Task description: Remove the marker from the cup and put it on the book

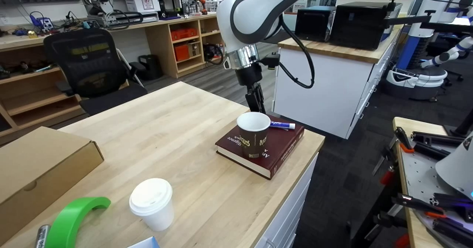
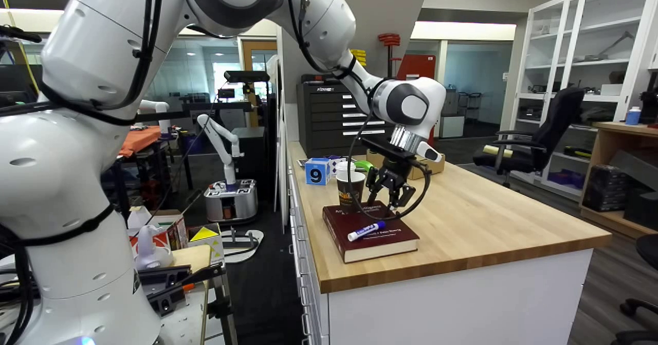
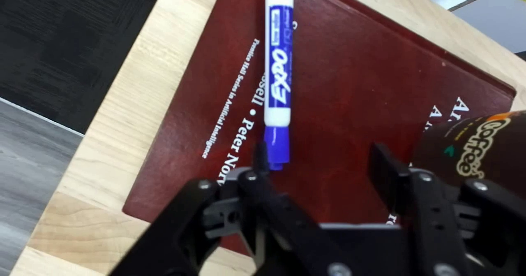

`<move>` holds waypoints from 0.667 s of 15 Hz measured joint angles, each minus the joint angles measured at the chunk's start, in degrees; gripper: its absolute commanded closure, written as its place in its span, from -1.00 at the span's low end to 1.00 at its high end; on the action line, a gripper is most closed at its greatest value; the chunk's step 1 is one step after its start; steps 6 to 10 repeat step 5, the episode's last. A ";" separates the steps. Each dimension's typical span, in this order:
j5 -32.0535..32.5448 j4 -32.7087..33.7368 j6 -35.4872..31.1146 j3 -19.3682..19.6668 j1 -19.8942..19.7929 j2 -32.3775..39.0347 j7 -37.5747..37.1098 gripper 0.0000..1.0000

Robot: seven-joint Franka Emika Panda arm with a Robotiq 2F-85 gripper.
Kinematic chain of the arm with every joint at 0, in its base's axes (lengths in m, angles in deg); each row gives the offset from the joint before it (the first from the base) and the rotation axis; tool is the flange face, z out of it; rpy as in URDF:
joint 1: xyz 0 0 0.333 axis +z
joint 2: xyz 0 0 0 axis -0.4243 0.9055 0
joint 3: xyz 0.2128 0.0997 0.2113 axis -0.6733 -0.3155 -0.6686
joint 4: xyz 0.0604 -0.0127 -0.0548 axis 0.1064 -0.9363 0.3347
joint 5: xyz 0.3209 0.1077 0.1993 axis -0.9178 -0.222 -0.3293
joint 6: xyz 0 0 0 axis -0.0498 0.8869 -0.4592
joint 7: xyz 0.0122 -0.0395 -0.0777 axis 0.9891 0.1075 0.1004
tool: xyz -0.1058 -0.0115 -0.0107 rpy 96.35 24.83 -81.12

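marker (image 3: 279, 70) on book (image 3: 349, 82) near table (image 3: 131, 107) edge | tool (image 3: 320, 156) spread | cup (image 3: 481, 152) clearance unclear

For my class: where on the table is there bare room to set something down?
Bare: the broad stretch of table between box, lidded cup and book. Crowded: the book itself, bearing brown cup and marker with the pincer above, and the table end with the green arch, lidded cup and cube.

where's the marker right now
In the wrist view, the marker lies on the book, left of the brown cup, its blue cap end nearest the fingers.
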 measured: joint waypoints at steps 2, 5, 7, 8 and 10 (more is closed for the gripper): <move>-0.22 -0.07 -1.45 -0.01 0.00 -0.32 0.00 -0.66; -0.78 -0.61 -3.03 -0.02 0.00 -1.33 0.00 -0.99; -0.78 -0.61 -3.03 -0.02 0.00 -1.33 0.00 -0.99; -0.78 -0.61 -3.03 -0.02 0.00 -1.33 0.00 -0.99; -0.78 -0.61 -3.03 -0.02 0.00 -1.33 0.00 -0.99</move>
